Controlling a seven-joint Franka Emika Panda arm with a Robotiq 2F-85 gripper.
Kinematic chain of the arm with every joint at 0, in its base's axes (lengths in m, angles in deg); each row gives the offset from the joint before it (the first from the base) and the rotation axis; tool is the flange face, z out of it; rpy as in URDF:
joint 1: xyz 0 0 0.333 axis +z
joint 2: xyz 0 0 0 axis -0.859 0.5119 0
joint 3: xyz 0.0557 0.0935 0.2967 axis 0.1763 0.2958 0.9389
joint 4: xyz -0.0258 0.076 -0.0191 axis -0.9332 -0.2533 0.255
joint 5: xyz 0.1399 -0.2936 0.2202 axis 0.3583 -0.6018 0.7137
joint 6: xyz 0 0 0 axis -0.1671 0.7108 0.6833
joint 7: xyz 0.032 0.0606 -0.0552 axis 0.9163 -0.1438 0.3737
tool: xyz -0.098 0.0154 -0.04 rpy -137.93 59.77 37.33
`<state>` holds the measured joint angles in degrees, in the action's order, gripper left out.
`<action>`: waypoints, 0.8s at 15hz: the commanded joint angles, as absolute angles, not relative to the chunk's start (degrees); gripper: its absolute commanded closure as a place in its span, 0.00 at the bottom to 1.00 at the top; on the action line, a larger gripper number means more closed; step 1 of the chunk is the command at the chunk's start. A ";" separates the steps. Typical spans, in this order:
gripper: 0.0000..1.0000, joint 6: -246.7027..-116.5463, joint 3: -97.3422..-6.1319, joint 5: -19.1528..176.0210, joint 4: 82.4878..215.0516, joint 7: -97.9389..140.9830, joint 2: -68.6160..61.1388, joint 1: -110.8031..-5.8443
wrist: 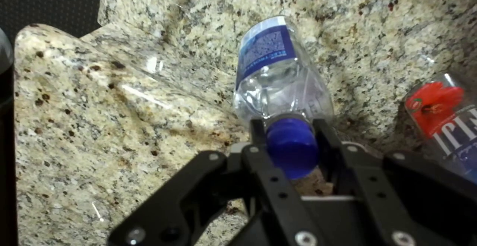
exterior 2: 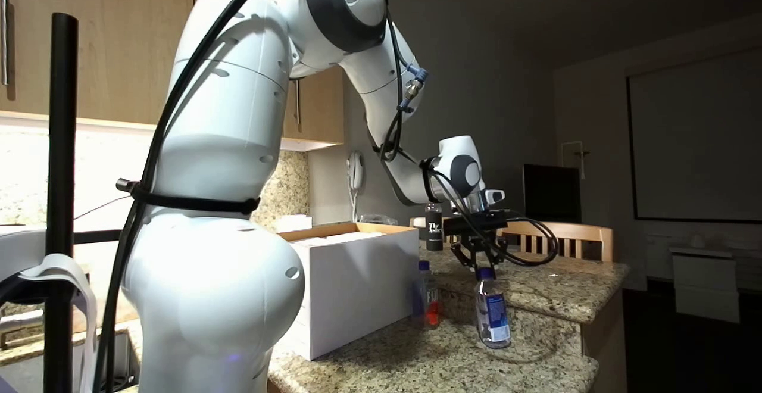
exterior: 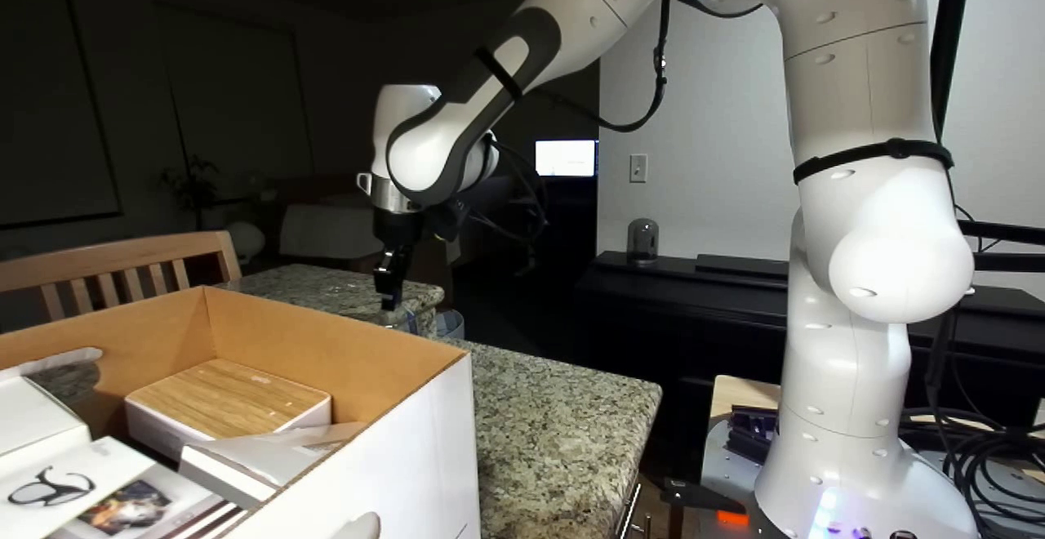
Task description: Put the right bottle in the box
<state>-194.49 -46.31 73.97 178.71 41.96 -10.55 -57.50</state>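
Two clear bottles with blue caps show in an exterior view. The right bottle has a blue and white label on its visible side and leans slightly; it also shows in the wrist view. My gripper is shut on its cap, one finger on each side, and points down in both exterior views. I cannot tell whether its base touches the counter. The other bottle, with a red-orange patch, stands beside the box. The large white cardboard box is open, brown inside, and also shows in an exterior view.
The box holds a wood-topped white package and flat printed packages. A raised granite ledge runs behind the bottles. A dark-labelled bottle stands on that ledge. A wooden chair stands beyond it.
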 commanded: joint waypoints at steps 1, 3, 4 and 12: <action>0.85 -194.41 -46.45 70.76 179.15 38.05 -12.19 -56.72; 0.85 -193.28 -46.42 68.91 179.20 36.01 -13.63 -56.07; 0.85 -192.55 -46.40 67.71 179.21 34.72 -14.46 -55.62; 0.84 -175.71 -43.61 67.27 176.62 32.15 -21.68 -53.22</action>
